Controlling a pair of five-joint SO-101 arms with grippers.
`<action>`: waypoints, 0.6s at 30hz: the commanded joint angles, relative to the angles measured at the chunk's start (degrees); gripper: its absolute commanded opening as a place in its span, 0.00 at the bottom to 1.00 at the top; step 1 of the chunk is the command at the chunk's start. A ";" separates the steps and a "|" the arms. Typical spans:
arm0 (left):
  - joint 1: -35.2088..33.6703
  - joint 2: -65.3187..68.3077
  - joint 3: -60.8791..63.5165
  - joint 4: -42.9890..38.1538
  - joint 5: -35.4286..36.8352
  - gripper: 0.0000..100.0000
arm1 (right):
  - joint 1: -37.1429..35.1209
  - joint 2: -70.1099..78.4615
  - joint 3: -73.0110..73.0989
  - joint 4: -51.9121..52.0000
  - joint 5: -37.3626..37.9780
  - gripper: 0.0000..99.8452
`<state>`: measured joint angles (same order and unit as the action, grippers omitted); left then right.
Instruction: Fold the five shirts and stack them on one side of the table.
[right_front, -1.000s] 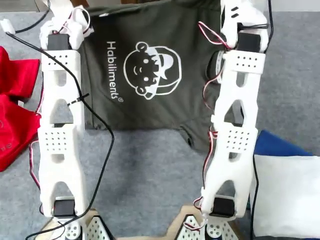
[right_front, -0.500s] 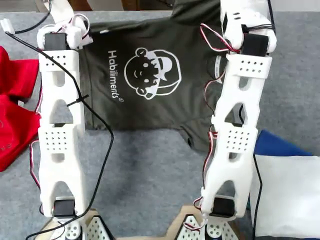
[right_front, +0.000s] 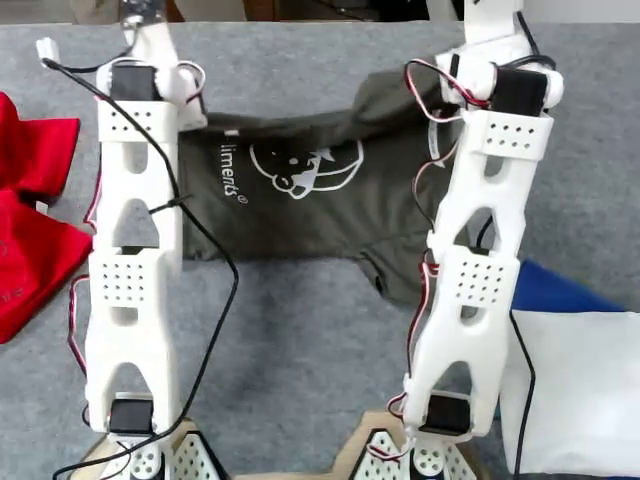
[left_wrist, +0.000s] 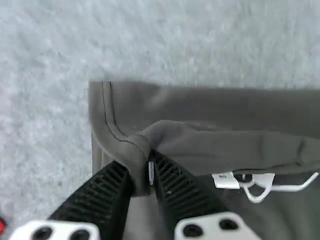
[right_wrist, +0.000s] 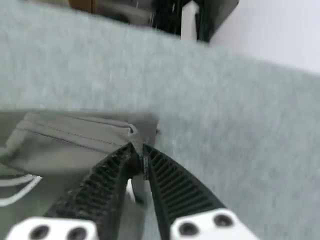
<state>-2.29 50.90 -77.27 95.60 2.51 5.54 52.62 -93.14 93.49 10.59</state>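
Observation:
A dark olive shirt (right_front: 300, 215) with a white cartoon print lies on the grey table between the two arms. Its far edge is lifted and doubled over toward the near side, covering the upper half of the print. My left gripper (left_wrist: 142, 175) is shut on a stitched corner of the olive shirt (left_wrist: 225, 130), held above the cloth below. My right gripper (right_wrist: 136, 155) is shut on the other far corner of the shirt (right_wrist: 65, 145). In the high view the left arm (right_front: 135, 150) stands over the shirt's left side and the right arm (right_front: 495, 160) over its right side.
Red shirts (right_front: 30, 230) lie crumpled at the table's left edge. A blue shirt (right_front: 550, 290) and a white one (right_front: 580, 390) lie at the near right. A black cable (right_front: 215, 300) trails down beside the left arm. Bare grey table (right_front: 300, 350) lies in front of the shirt.
Both arms have drawn back toward the near side with the shirt's far corners. The far edge, already held up off the table, has come lower and folded over, hiding the print's top.

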 joint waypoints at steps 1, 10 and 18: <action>-0.18 -1.27 -2.73 2.37 -0.44 0.02 | 2.07 -6.99 -2.59 4.31 0.53 0.00; 0.70 -2.59 3.52 5.45 -0.79 0.02 | 4.09 -10.51 -2.33 8.88 0.09 0.00; 2.73 -17.10 17.32 5.45 -0.79 0.02 | 4.35 -13.85 5.05 8.97 -2.37 0.00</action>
<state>-0.18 42.29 -66.11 100.26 2.07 8.70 45.23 -91.74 101.49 9.80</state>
